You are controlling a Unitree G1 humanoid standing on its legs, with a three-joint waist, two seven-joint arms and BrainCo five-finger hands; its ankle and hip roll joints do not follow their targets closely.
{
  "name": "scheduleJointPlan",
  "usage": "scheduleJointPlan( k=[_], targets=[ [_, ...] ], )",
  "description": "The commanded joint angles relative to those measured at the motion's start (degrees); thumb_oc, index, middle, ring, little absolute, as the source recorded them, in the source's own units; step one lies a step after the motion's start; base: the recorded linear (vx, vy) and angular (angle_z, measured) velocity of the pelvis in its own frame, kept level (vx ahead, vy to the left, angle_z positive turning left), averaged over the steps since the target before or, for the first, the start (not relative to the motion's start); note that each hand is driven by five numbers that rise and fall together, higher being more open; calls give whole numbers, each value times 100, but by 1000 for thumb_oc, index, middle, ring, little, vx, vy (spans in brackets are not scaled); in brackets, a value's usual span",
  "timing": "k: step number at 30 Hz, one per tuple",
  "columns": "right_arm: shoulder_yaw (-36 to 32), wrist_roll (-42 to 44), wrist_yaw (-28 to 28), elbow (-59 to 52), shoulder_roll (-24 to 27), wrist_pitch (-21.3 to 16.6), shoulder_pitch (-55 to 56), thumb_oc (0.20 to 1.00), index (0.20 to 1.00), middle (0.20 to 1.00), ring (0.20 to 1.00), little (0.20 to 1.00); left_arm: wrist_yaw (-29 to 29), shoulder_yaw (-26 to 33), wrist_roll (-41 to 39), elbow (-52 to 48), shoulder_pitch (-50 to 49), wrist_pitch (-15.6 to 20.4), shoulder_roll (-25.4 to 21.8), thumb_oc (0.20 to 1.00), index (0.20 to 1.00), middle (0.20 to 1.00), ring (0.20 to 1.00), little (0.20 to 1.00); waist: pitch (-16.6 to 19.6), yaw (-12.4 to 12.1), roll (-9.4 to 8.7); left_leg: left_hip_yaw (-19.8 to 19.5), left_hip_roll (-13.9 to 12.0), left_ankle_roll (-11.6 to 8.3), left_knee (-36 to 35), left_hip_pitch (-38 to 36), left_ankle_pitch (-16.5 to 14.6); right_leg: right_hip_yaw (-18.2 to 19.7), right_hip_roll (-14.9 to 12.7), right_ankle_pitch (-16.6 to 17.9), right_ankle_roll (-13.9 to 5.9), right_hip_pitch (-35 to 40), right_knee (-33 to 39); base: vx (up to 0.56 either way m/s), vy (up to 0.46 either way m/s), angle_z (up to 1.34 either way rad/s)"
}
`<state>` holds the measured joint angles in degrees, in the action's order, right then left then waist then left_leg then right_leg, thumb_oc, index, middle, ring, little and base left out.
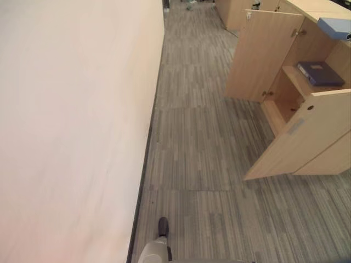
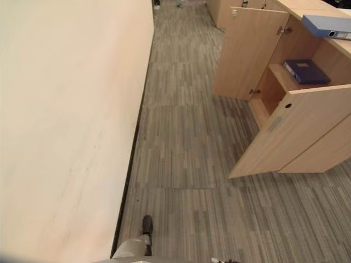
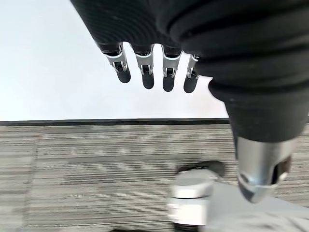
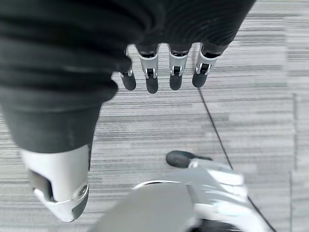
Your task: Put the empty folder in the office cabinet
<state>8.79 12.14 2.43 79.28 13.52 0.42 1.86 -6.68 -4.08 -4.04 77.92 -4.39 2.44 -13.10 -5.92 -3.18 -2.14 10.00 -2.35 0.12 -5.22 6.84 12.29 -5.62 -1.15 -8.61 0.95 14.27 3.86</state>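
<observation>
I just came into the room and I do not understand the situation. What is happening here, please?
Nothing is being handled right now. The left hand and the right hand both hang open and hold nothing above the grey carpet floor. To the robot's right, the wooden office cabinet stands with both doors open. A dark blue folder lies on its shelf, and a light blue folder lies on top of the cabinet. A pale wall runs along the left.

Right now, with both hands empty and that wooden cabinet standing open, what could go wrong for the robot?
The two open light-wood cabinet doors jut over the grey striped carpet, so an approaching arm could bump one. The shelf already holds a dark blue folder, leaving less room. The left hand and right hand hang open with nothing, so the light blue folder on top must still be fetched.
</observation>
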Motion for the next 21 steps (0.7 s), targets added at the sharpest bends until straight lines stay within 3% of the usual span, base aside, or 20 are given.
scheduleJointPlan(
  k=[1, 5, 7, 8, 9, 10, 11, 12, 14, 16, 17, 19, 21],
  targets=[
    [108, -104, 32, -104, -38, -39, -116, 1000, 1000, 1000, 1000, 1000, -57, 78, -52, -38, 92, 68, -114, 1000, 1000, 1000, 1000, 1000, 185, -67, -35, -128, -68, -414, 22, 417, -174, -118, -225, 163, -661, -56, -198, 136, 150, -18],
    [148, -150, 56, -179, -48, -36, -229, 1000, 1000, 1000, 1000, 1000, -89, 71, -143, -103, 154, 104, -134, 1000, 1000, 1000, 1000, 1000, 274, -90, -50, 15, 191, -183, 22, 195, -495, -134, -639, 505, -934, -311, -806, 182, 228, -25],
    [150, -161, 66, -244, -46, -37, -277, 1000, 1000, 1000, 1000, 1000, -79, 32, -154, -159, 207, 115, -156, 1000, 1000, 1000, 1000, 1000, 288, -91, -38, 51, 407, -41, 22, -6, -693, -199, -922, 820, -1057, -540, -1531, 143, 213, -28],
    [149, -161, 66, -244, -44, -37, -277, 1000, 1000, 1000, 1000, 1000, -79, 32, -154, -159, 208, 115, -154, 1000, 1000, 1000, 1000, 1000, 299, -97, -28, 54, 394, -43, 22, 9, -689, -193, -909, 833, -1053, -555, -1524, 140, 304, -13],
    [196, -215, 68, -332, -25, -29, -342, 1000, 1000, 1000, 1000, 1000, -79, -3, -173, -218, 256, 100, -174, 1000, 1000, 1000, 1000, 1000, 240, -60, 23, 49, 616, 139, 22, -260, -889, -259, -1262, 1476, -1026, -1003, -2708, 125, 320, -3],
    [231, -228, 48, -365, -6, -23, -389, 1000, 1000, 1000, 1000, 1000, -78, -46, -172, -252, 301, 88, -191, 1000, 1000, 1000, 1000, 1000, 184, -22, 57, 39, 685, 209, 22, -379, -985, -334, -1394, 1704, -948, -1173, -3202, 128, 321, -9],
    [231, -228, 48, -365, -7, -23, -390, 1000, 1000, 1000, 1000, 1000, -78, -46, -172, -252, 302, 88, -191, 1000, 1000, 1000, 1000, 1000, 183, -23, 54, 42, 688, 211, 22, -379, -985, -330, -1398, 1700, -949, -1177, -3209, 202, 298, 8],
    [282, -222, 21, -449, -20, -47, -406, 1000, 1000, 1000, 1000, 1000, -55, -120, -130, -273, 340, 74, -232, 1000, 1000, 1000, 1000, 1000, 138, 22, 103, 48, 785, 253, 22, -626, -1242, -650, -1699, 1681, -911, -1319, -3822, 218, 254, 22],
    [333, -203, 27, -533, -40, -53, -442, 1000, 1000, 1000, 1000, 1000, -45, -135, -138, -287, 359, 72, -252, 1000, 1000, 1000, 1000, 1000, 69, 62, 127, 86, 802, 277, 22, -835, -1399, -875, -1906, 1621, -912, -1708, -4206, 218, 200, 27],
    [355, -156, 32, -580, -15, -53, -505, 1000, 1000, 1000, 1000, 1000, -31, -186, -129, -283, 407, 72, -253, 1000, 1000, 1000, 1000, 1000, -46, 130, 258, -36, 691, 243, 22, -988, -1410, -967, -1653, 1233, -756, -2050, -3934, 147, -8, -16],
    [361, -131, 30, -597, -11, -47, -527, 1000, 1000, 1000, 1000, 1000, -30, -197, -125, -275, 409, 75, -252, 1000, 1000, 1000, 1000, 1000, -121, 160, 300, -58, 654, 226, 22, -1074, -1412, -1013, -1547, 1211, -751, -2162, -3687, 130, -71, -13],
    [340, -70, 32, -649, -10, -37, -589, 1000, 1000, 1000, 1000, 1000, -18, -204, -91, -222, 383, 61, -240, 1000, 1000, 1000, 1000, 1000, -223, 228, 317, -141, 624, 167, 22, -1229, -1453, -1040, -1313, 1268, -794, -2336, -2912, 123, -102, 26],
    [329, -22, 27, -678, 14, -41, -641, 1000, 1000, 1000, 1000, 1000, 2, -214, -3, -173, 364, 50, -219, 1000, 1000, 1000, 1000, 1000, -276, 309, 272, -187, 625, 114, 22, -1313, -1431, -1030, -1050, 1554, -827, -2430, -1870, 141, -134, 28]
  ],
)
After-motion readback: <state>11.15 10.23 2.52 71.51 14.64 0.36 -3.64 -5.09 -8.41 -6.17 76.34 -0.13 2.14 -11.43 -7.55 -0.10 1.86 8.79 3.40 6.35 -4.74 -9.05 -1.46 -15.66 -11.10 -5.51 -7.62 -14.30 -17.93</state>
